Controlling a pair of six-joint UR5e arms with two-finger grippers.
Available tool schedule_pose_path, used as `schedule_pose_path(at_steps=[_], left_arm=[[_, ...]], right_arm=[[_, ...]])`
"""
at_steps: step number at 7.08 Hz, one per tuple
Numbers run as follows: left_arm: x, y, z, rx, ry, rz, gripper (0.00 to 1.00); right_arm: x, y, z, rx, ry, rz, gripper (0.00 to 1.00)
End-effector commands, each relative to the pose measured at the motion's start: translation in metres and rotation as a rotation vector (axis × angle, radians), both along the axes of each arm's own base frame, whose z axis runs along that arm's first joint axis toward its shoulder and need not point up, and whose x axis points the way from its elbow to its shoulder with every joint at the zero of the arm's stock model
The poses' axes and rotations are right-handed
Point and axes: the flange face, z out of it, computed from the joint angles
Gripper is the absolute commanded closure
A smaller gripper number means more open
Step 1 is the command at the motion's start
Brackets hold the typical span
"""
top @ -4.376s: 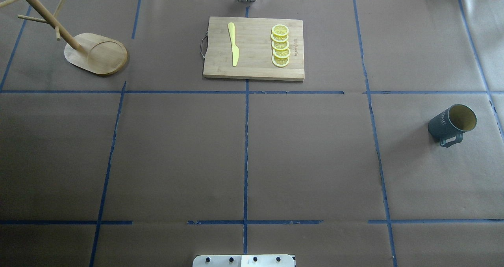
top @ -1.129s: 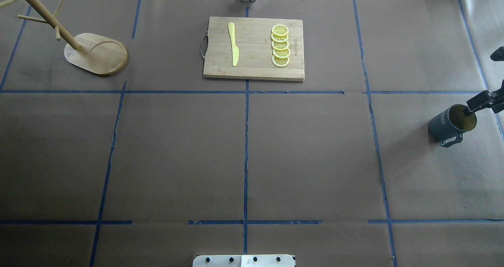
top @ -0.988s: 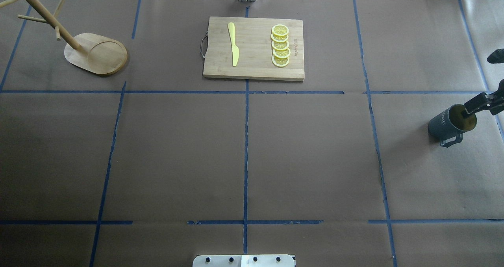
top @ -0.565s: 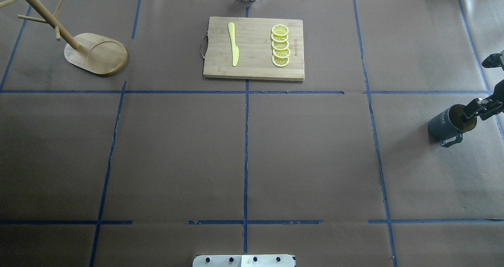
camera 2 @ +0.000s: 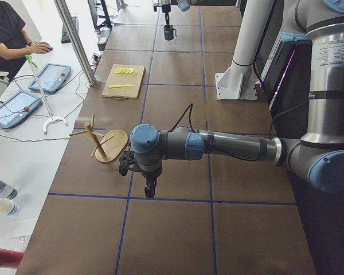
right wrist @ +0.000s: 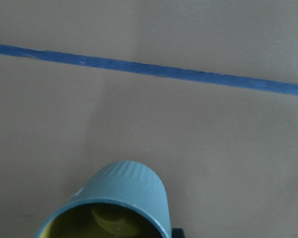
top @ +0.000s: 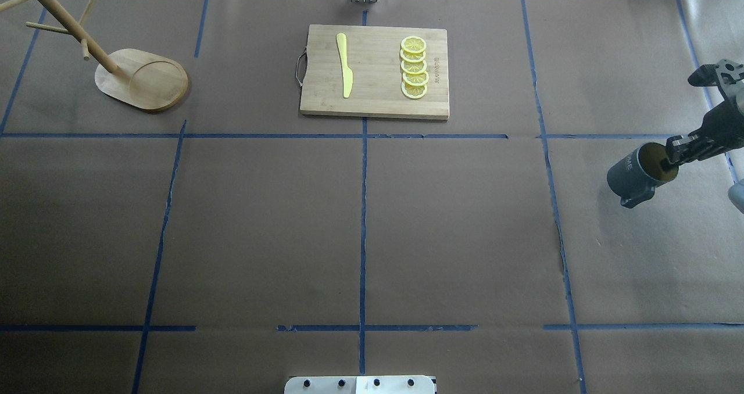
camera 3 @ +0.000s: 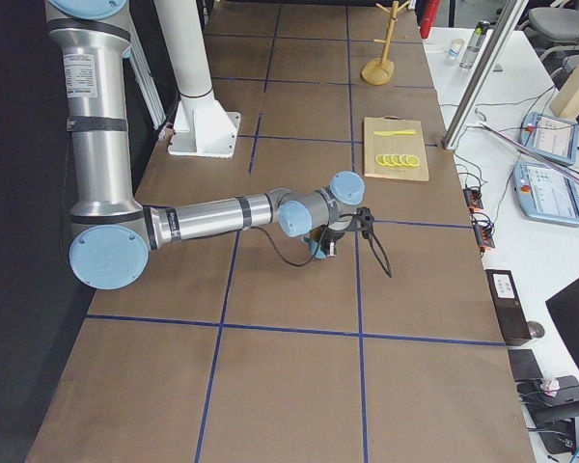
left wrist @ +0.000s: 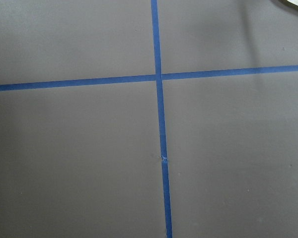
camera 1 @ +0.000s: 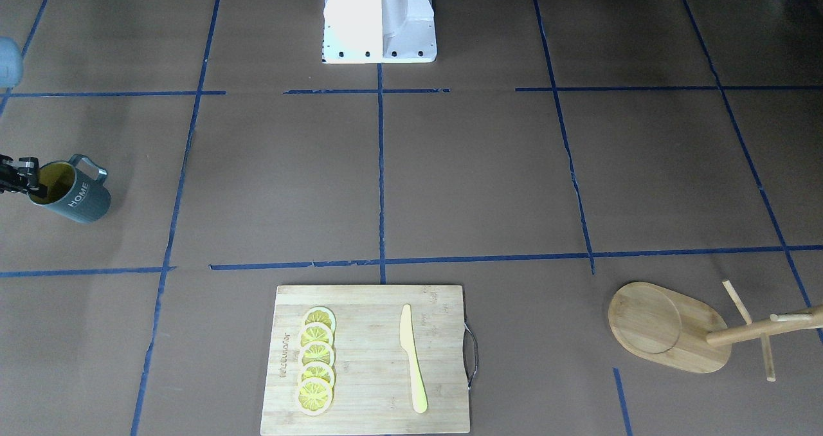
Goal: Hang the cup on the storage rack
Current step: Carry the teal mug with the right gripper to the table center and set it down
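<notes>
The dark teal-grey cup (top: 636, 173) with white "HOME" lettering hangs tilted at the table's right side. My right gripper (top: 668, 157) is shut on its rim, with one finger inside the yellow-olive mouth. The cup also shows in the front-facing view (camera 1: 74, 195) and in the right wrist view (right wrist: 124, 196). The bamboo storage rack (top: 142, 80) stands at the far left, its pole (top: 64, 25) and pegs bare. My left gripper (camera 2: 150, 186) hovers high over the table near the rack (camera 2: 103, 146). I cannot tell whether it is open or shut.
A bamboo cutting board (top: 375, 100) lies at the far centre with a yellow knife (top: 344, 65) and several lemon slices (top: 414, 68). Blue tape lines cross the brown table paper. The robot base (camera 1: 379, 18) stands at the near edge.
My right gripper came in from the right, closed on the cup's rim and has moved the cup left and toward the far side. The rack and board have not moved.
</notes>
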Motion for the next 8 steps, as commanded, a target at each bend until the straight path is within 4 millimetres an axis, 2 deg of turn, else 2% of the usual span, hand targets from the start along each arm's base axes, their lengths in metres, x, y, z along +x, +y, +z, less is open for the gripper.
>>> schedule_pose_path(at_steps=[1,2,3,4,5,6,7,8], left_arm=[[0.000,0.000,0.000,0.008,0.000,0.004,0.00],[0.009,-0.003,-0.002,0.015,0.000,0.017,0.00],[0.010,-0.004,-0.005,0.028,0.000,0.020,0.00],[0.010,-0.005,-0.007,0.054,0.000,0.020,0.00],[0.011,-0.005,-0.008,0.063,0.000,0.023,0.00],[0.015,-0.006,-0.009,0.062,0.002,0.029,0.00],[0.022,-0.007,-0.011,0.068,0.002,0.044,0.00],[0.025,-0.007,-0.012,0.070,0.003,0.051,0.00]], right_arm=[[-0.069,0.011,-0.102,-0.070,-0.072,0.063,1.00],[-0.133,0.017,-0.158,-0.157,-0.087,0.125,1.00],[-0.193,0.033,-0.203,-0.195,-0.090,0.166,1.00],[-0.237,0.050,-0.234,-0.213,-0.094,0.188,1.00],[-0.277,0.049,-0.271,-0.240,-0.086,0.235,1.00],[-0.311,0.041,-0.294,-0.282,-0.082,0.255,1.00],[-0.335,0.041,-0.305,-0.278,-0.073,0.279,1.00],[-0.349,0.047,-0.301,-0.265,-0.056,0.282,1.00]])
